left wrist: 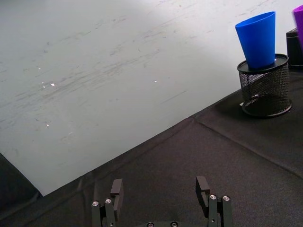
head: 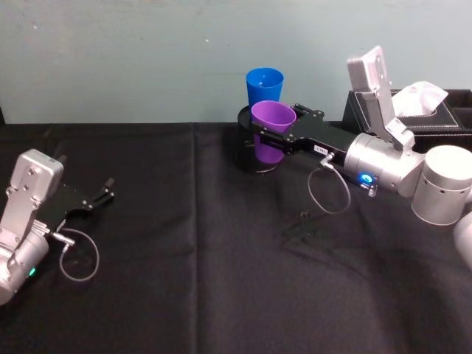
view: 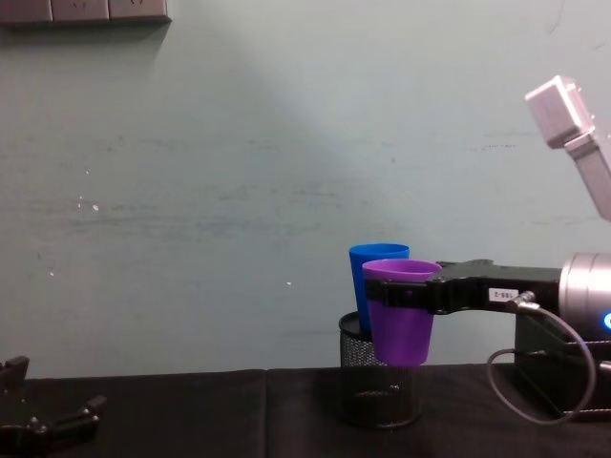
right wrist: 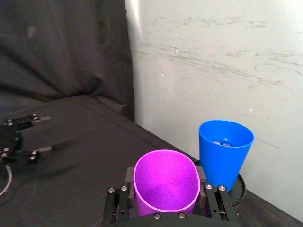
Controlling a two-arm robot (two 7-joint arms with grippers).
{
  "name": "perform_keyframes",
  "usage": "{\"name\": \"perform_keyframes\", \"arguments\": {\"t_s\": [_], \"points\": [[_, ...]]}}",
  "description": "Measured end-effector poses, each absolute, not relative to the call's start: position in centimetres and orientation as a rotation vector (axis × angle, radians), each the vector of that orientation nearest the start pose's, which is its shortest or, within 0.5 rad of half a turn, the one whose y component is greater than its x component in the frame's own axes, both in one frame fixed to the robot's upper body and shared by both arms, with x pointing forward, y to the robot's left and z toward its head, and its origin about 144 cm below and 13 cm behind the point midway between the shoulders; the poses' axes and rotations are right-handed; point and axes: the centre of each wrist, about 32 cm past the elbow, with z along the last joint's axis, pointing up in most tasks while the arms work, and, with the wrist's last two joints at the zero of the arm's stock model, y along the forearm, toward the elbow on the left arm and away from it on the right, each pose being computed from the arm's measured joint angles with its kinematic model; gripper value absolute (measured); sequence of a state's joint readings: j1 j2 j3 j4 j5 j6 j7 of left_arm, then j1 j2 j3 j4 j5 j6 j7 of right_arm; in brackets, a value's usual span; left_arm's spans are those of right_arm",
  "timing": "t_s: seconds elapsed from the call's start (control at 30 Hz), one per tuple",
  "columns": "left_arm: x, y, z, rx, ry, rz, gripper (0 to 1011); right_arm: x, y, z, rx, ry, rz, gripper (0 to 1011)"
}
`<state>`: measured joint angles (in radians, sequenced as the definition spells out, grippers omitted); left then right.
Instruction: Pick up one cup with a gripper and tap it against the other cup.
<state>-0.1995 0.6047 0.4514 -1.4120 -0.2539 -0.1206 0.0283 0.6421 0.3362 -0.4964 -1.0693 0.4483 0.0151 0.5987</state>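
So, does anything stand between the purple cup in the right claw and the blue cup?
Nothing visible does. The right claw holds the purple cup beside the blue cup, whose upper part rises free above the mesh holder. Only that holder's rim, lower down, might meet the purple cup first.

— Right arm [head: 391,168]?
— Stretched in from the right edge of the head view toward the upper middle, silver-grey, blue ring [head: 366,178] lit near the wrist. Right gripper [head: 273,134] held level in the air, fingers [right wrist: 127,177] pressed against both sides of a purple cup [head: 273,116].
— And the left arm [head: 26,221]?
— Parked at the lower left corner, bent low. Left gripper [head: 105,190] pointing toward the middle, fingers [left wrist: 116,189] spread wide apart.
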Motion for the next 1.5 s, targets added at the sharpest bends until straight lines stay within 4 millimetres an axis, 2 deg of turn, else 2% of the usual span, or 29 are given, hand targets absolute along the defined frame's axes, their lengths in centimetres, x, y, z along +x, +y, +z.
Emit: {"name": "perform_keyframes", "arguments": {"t_s": [0.57,1.03,1.5], "points": [[48.9,31.0,114.0,0.304,-0.285,1.248,1000,64.0,-24.2,120.6,-0.100,-0.036,-0.783,726],[48.9,31.0,114.0,0.304,-0.285,1.248,1000,65.8,-23.8,120.8,-0.090,-0.043,-0.798,726],[48.9,31.0,114.0,0.304,-0.285,1.248,1000,66.6,-23.6,120.9,-0.076,-0.044,-0.808,726]]}}
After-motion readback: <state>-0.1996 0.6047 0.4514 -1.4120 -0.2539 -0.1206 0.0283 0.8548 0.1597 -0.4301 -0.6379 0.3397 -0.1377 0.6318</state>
